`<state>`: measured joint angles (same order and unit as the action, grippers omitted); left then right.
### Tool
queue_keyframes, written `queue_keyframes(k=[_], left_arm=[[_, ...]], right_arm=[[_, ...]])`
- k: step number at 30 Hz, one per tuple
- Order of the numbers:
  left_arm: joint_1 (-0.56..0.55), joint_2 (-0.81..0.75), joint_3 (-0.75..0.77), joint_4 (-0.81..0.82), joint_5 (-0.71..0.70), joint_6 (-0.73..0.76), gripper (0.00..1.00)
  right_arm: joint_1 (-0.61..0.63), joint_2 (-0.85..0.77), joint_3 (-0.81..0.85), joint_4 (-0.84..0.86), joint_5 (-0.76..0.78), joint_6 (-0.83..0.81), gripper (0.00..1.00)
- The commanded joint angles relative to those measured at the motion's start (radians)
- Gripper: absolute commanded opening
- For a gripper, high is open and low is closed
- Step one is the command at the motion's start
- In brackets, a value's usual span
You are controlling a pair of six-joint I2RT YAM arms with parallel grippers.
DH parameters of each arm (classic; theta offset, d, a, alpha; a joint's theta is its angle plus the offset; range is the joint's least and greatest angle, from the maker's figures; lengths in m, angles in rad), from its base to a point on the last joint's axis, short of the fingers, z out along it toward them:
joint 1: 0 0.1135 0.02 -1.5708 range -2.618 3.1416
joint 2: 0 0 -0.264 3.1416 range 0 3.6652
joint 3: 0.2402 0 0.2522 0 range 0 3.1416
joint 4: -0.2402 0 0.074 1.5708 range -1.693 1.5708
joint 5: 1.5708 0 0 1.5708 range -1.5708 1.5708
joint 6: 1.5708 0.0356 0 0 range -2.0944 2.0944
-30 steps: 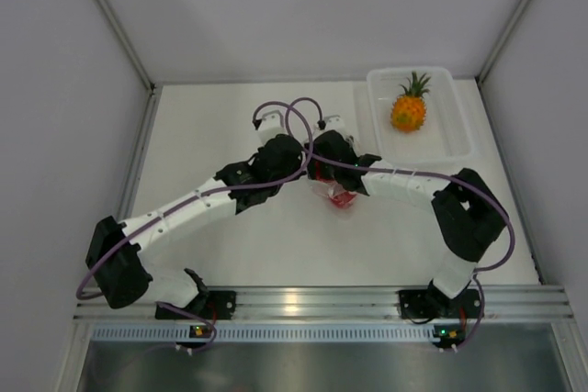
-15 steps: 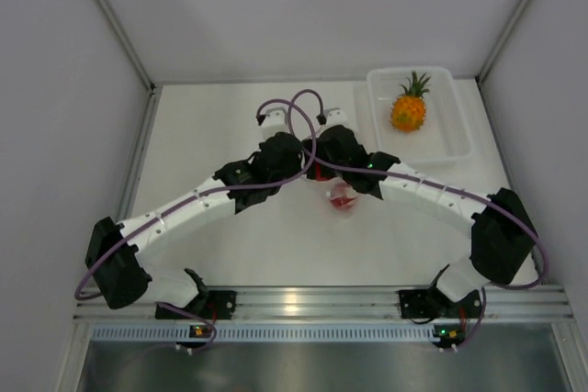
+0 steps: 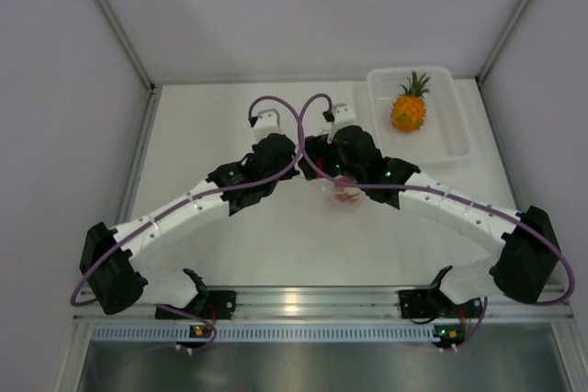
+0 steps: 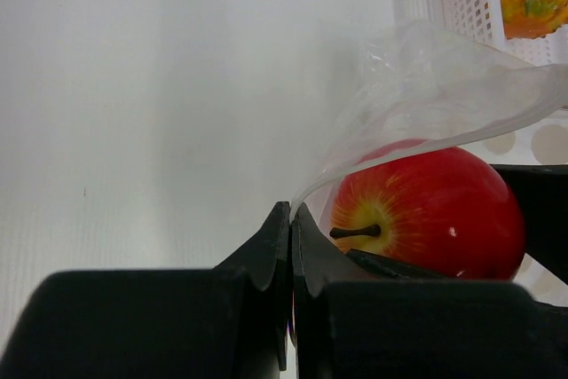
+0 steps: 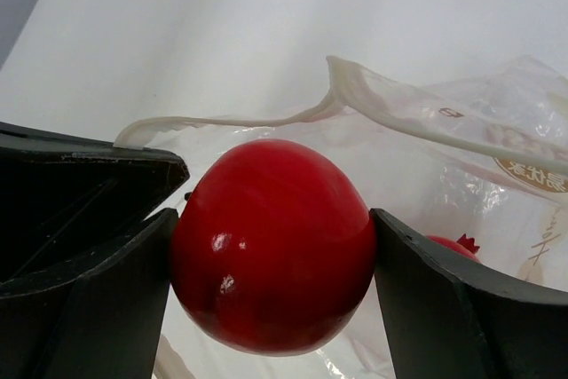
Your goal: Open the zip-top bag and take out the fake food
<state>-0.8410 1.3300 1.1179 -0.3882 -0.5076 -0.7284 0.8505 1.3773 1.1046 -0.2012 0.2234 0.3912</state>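
The flat white table (image 3: 276, 254) is smooth and plain all over. Pale grey walls (image 3: 322, 16) stand at its back and at both sides. A see-through plastic bin shaped like a box (image 3: 455, 130) sits right on the table in the far right corner, close to the back wall and the right wall. It stands flat with its open side up. A shiny silver metal rail (image 3: 294, 300) runs along the near edge of the table. A small clear crinkly plastic bag (image 3: 342, 192) is over the middle of the table. Whether it touches the table top cannot be told.
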Motion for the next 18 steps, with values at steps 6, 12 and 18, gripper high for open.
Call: queue_keyframes(k=[6,12,18], left_arm=[[0.014,-0.083,-0.043,-0.028,-0.049,-0.052,0.0],[0.045,-0.087,-0.047,-0.024,-0.009,-0.055,0.0],[0.054,-0.078,-0.05,-0.012,0.047,-0.08,0.0]], right_arm=[[0.015,-0.076,0.054,0.14,-0.097,0.086,0.29],[-0.001,-0.127,0.026,0.192,-0.194,0.12,0.29],[-0.025,-0.164,-0.02,0.31,-0.234,0.188,0.28]])
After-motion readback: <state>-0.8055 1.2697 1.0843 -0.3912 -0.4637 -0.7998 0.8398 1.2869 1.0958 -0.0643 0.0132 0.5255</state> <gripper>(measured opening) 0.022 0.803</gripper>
